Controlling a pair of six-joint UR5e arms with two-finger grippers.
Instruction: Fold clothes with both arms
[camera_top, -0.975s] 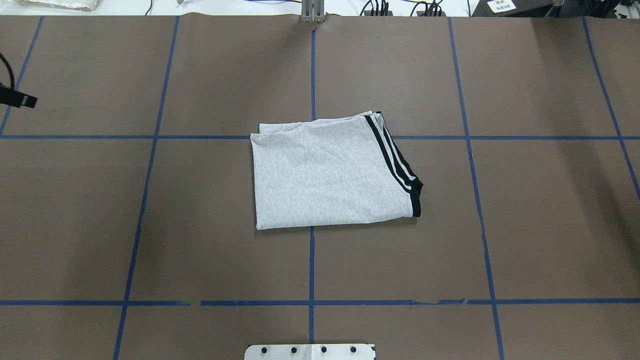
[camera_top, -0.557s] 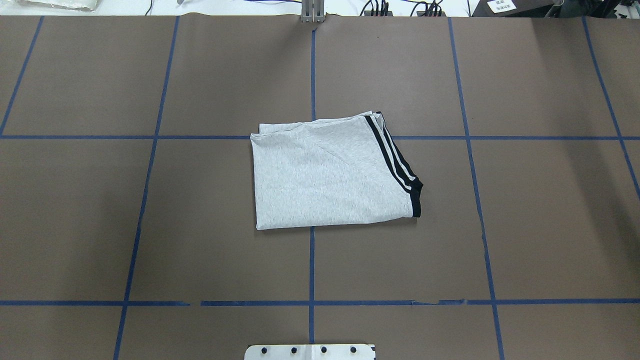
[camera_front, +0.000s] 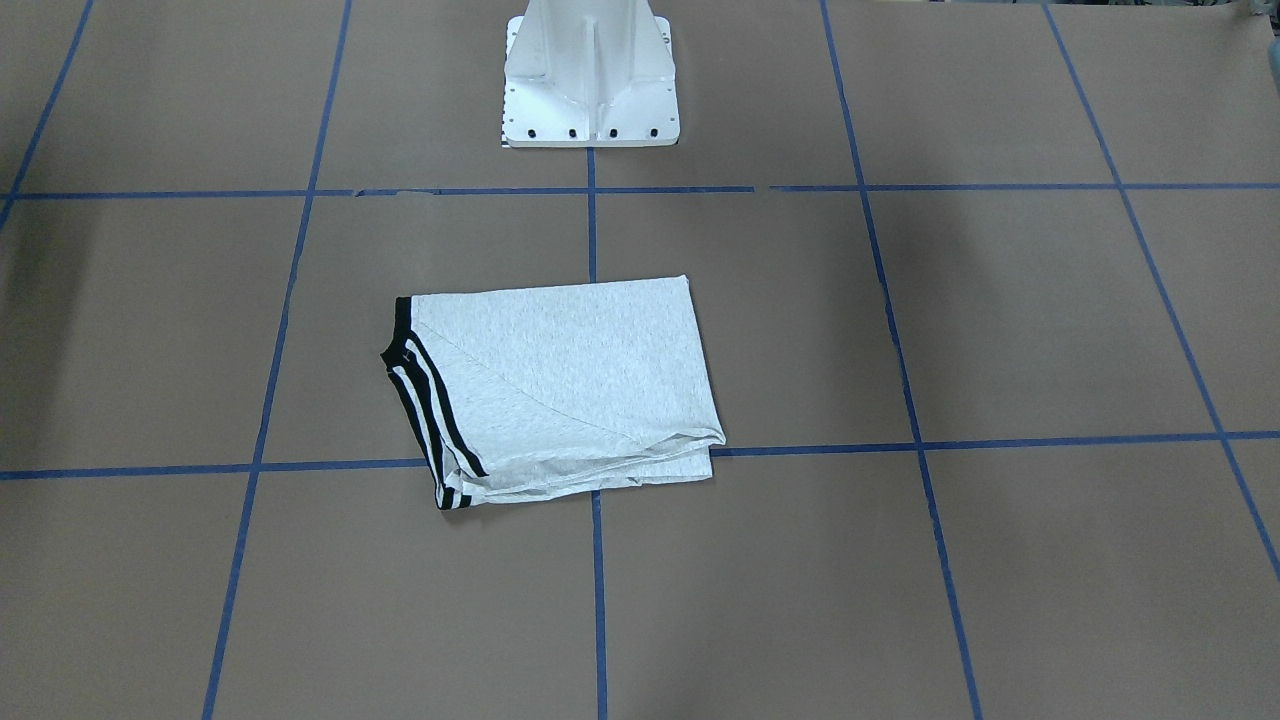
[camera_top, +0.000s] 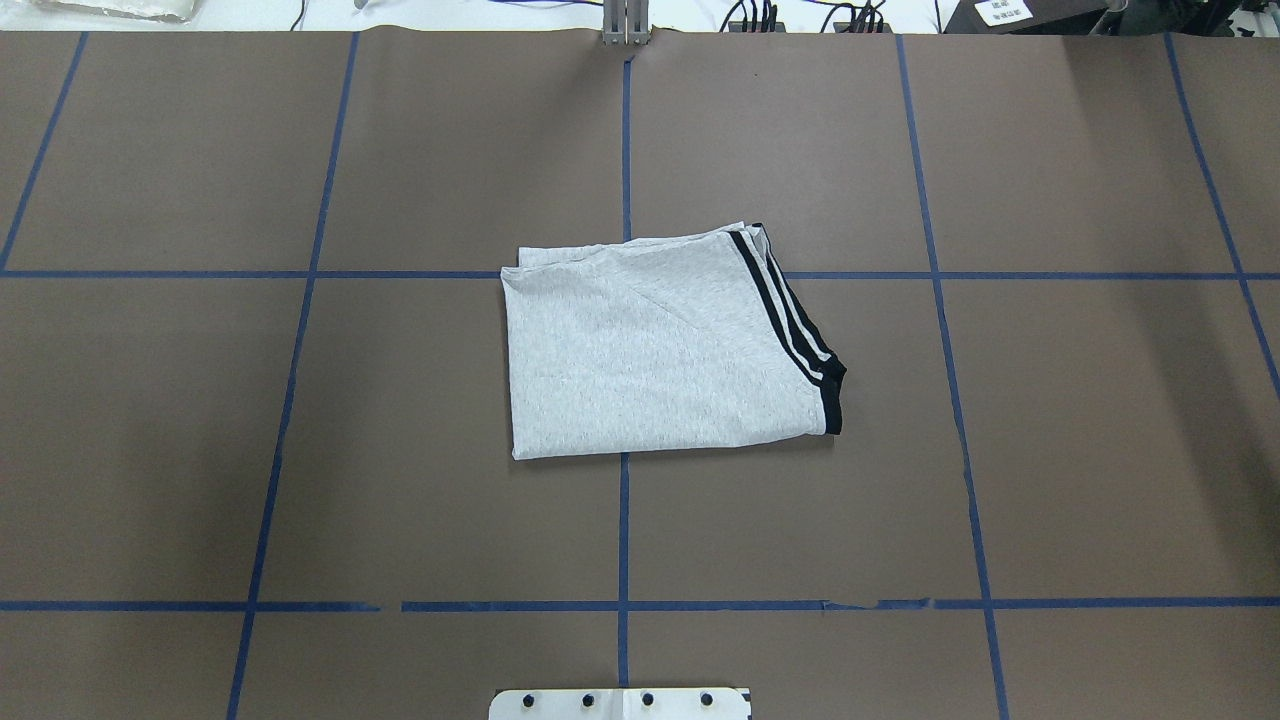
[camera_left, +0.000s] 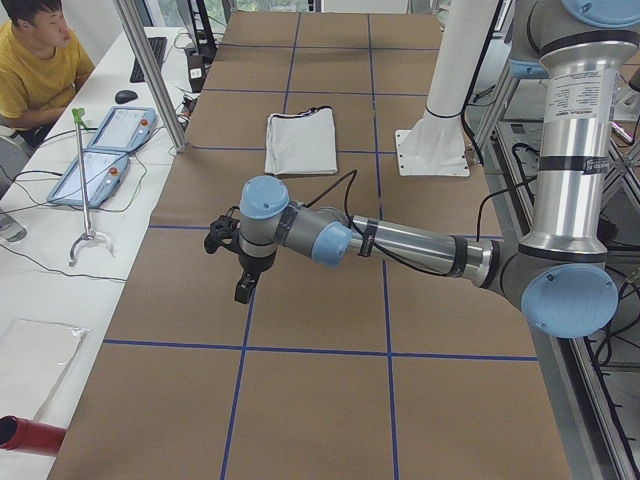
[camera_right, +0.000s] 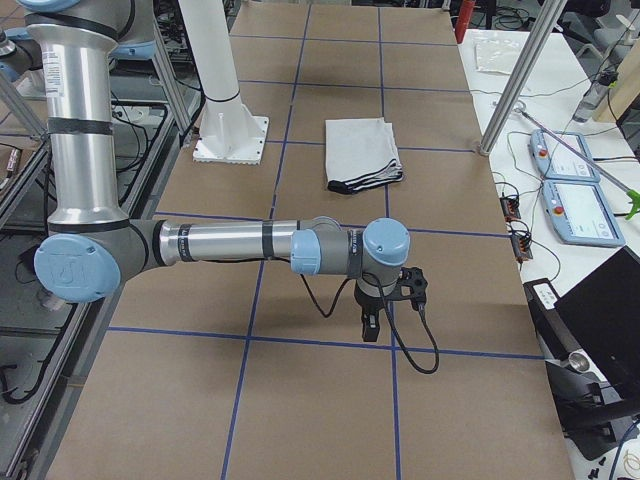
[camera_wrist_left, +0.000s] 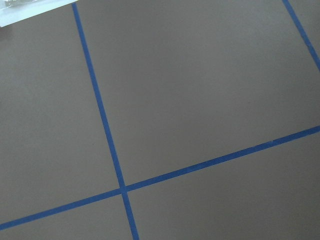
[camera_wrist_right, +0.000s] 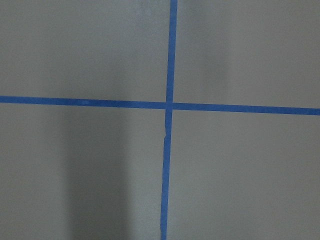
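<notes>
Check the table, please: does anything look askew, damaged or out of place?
Only small things: the folded T-shirt lies slightly rotated against the blue tape grid, and its layers do not line up along the far edge.

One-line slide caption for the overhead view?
Folded grey T-shirt, black stripes along its right edge, lies centred on blue-taped brown paper; white base plate at bottom edge.

A robotics lab: the left arm (camera_left: 420, 245) reaches over a brown-papered table (camera_top: 1100, 450) gridded with blue tape (camera_top: 623, 520); teach pendants (camera_left: 90, 178) lie on a white bench (camera_left: 30, 290) beside a seated person (camera_left: 35, 65).
</notes>
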